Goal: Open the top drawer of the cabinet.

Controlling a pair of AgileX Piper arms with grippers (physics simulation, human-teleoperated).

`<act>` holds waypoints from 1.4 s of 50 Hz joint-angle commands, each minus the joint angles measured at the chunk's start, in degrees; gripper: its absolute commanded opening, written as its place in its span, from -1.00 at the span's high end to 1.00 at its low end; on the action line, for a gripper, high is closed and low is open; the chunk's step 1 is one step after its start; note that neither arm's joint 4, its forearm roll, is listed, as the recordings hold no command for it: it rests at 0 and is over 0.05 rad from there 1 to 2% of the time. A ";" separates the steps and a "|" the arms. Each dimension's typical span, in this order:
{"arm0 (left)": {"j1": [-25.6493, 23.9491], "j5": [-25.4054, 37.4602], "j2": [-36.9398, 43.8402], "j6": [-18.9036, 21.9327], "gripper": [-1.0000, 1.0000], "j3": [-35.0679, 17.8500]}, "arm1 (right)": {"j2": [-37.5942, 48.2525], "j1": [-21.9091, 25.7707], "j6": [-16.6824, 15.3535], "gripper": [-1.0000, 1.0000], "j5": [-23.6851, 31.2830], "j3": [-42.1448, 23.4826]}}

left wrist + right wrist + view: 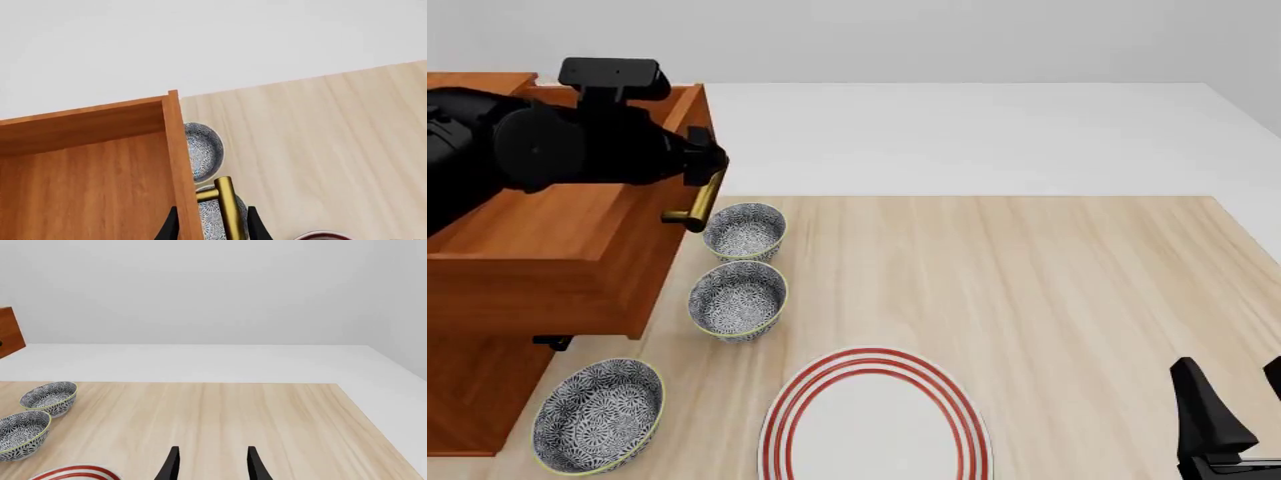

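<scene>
The cabinet stands at the table's left edge. Its top drawer is pulled out, and the plain wooden inside shows in the left wrist view. The brass handle sits on the drawer's front. My left gripper is at that handle, open. Its fingers straddle the drawer's front panel and the handle, as wide apart as the right one's. My right gripper hovers open and holds nothing at the near right of the table, far from the cabinet.
Three patterned bowls line up beside the cabinet, the farthest one just under the handle. A red-ringed white plate lies at the near middle. Bare wood stretches across the table's right half.
</scene>
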 commanded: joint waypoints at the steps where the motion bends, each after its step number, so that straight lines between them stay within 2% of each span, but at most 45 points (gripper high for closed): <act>1: -5.21 -0.32 12.99 2.58 -1.00 10.01 | 0.00 0.01 0.00 -1.00 0.00 0.00; 3: -6.73 -0.67 12.98 1.40 -1.00 10.60 | 0.00 0.01 0.00 -1.00 0.01 0.00; 12: -8.37 -1.42 13.13 0.62 -1.00 11.40 | 0.00 0.00 0.00 -1.00 0.00 0.00; 56: -8.53 8.38 1.62 2.77 -1.00 1.22 | 0.00 0.00 0.01 -1.00 0.00 0.00; 70: -8.03 12.48 -1.25 4.11 -1.00 -4.71 | 0.00 0.00 0.00 -1.00 0.00 0.00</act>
